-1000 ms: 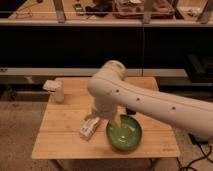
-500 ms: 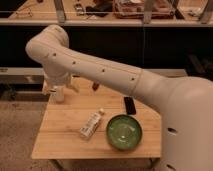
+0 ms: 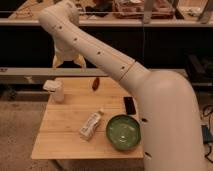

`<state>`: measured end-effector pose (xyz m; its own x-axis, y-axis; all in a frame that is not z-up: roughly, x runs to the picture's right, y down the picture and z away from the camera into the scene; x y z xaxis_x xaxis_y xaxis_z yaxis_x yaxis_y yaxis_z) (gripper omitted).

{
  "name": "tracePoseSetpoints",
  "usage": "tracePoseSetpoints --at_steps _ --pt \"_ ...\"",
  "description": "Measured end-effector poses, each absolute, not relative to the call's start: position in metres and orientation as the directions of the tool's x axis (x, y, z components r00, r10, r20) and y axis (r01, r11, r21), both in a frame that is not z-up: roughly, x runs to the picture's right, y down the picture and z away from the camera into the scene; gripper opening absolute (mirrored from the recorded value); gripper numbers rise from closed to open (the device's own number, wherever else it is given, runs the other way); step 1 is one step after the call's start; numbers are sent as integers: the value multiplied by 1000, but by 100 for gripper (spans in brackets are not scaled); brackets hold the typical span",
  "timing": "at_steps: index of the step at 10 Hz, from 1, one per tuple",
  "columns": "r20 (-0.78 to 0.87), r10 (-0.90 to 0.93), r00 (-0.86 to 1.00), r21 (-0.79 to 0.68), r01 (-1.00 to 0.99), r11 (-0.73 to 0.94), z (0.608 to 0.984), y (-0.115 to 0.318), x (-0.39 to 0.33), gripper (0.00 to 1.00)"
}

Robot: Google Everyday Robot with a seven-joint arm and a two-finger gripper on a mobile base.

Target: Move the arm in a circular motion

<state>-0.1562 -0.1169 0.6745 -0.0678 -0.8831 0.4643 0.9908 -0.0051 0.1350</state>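
The arm (image 3: pixel 115 65) is a very large cream-white tube with small dark holes. It rises from the lower right (image 3: pixel 170 125) and reaches up to a rounded joint at the top left (image 3: pixel 57 17). From there it bends down to the two-pronged gripper (image 3: pixel 68 62). The gripper hangs above the back left part of the wooden table (image 3: pixel 60 142), with its prongs (image 3: pixel 57 62) apart and nothing between them.
On the table are a green bowl (image 3: pixel 122 132), a white bottle lying on its side (image 3: pixel 91 125), a flat black object (image 3: pixel 129 105), a small brown object (image 3: pixel 95 83) and a white container (image 3: pixel 56 90) at the back left. Dark shelving (image 3: pixel 165 40) stands behind the table.
The arm has swung from low over the bowl to the left and then upward. Its end now hangs higher, above the table's back edge.
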Motion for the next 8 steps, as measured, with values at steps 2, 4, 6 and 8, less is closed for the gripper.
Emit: tracePoseSetpoints --at_steps 2,4,6,8 --pt "470 -880 -66 136 991 -2 674 -114 -155 80" --pt "471 -881 -41 117 993 16 677 -115 -142 80" --pt "475 -879 -42 120 993 18 676 -114 -143 80" --pt "475 -879 -42 120 993 17 676 -114 -144 80"
